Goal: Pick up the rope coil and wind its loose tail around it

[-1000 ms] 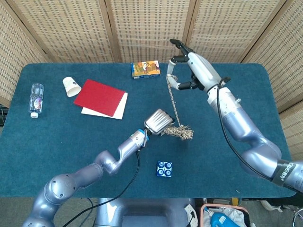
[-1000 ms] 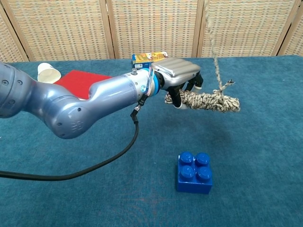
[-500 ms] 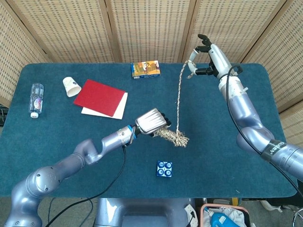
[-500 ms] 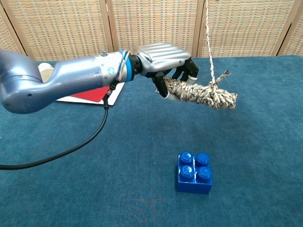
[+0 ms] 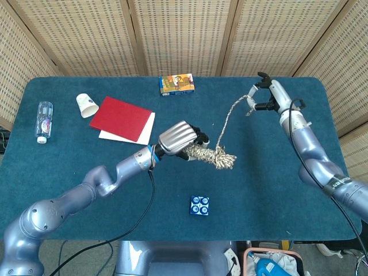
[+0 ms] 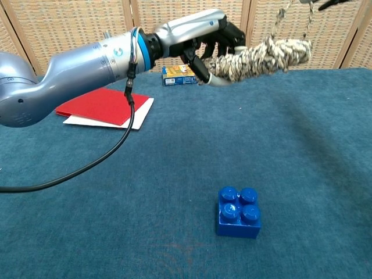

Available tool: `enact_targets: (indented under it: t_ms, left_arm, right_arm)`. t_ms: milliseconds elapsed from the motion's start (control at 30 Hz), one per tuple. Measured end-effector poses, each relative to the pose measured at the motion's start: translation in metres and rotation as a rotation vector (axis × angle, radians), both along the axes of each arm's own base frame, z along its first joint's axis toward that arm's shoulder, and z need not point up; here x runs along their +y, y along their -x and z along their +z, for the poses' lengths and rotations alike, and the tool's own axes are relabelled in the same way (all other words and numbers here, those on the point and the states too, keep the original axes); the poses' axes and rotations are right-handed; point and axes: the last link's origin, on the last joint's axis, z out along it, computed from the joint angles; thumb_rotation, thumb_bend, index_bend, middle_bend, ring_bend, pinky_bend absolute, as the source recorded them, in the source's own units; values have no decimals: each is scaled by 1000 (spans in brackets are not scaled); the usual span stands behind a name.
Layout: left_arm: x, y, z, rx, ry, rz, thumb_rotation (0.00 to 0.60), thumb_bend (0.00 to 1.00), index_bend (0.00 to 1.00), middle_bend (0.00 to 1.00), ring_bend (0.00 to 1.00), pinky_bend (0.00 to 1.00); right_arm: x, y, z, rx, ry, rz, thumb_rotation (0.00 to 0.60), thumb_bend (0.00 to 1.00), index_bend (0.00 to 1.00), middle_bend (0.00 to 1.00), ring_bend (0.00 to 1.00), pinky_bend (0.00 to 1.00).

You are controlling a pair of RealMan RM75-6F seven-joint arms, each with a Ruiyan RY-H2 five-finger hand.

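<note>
My left hand (image 5: 178, 140) (image 6: 210, 36) grips one end of the beige rope coil (image 5: 213, 155) (image 6: 258, 57) and holds it well above the table. The coil juts out to the right of the hand, roughly level. Its loose tail (image 5: 229, 118) (image 6: 283, 11) runs up and right from the coil's far end to my right hand (image 5: 265, 95), which pinches the tail's end above the far right of the table. In the chest view only a dark fingertip (image 6: 325, 4) of the right hand shows at the top edge.
A blue toy brick (image 5: 199, 205) (image 6: 239, 212) lies on the teal table (image 5: 69, 172) below the coil. A red book on white paper (image 5: 122, 119), a paper cup (image 5: 87, 104) and a water bottle (image 5: 43, 121) are at the left. A small box (image 5: 176, 84) stands at the back.
My left hand has raised the coil and carried it higher in the chest view. My right hand has swung right and down, so the tail now slants instead of hanging straight.
</note>
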Motion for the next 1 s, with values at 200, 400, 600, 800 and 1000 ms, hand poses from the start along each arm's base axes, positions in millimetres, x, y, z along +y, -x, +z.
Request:
enact_targets:
  t_ms: [200,400,600,800,1000]
  left_arm:
    - [12,-6,5,-50,-34,101,600,829,841,620,558,674]
    - [20,-13,4,-87,-67,189,600,828,841,622,558,674]
    - [23,-17,0,-69,-140,223,600,815,841,624,559,676]
    - [27,-20,-7,-40,-212,275,600,811,841,624,559,677]
    - [27,-23,-18,-26,-249,317,600,809,842,624,559,677]
  right_arm:
    - [17,19,-14,47,-28,15,600,451,694,2,0,0]
    - [43,30,-33,106,-75,53,600,451,700,3,0,0]
    - [61,33,-43,130,-92,83,600,451,703,3,0,0]
    - [80,26,-47,133,-54,131,600,451,703,4,0,0]
    - [100,12,-48,152,5,187,600,451,706,4,0,0]
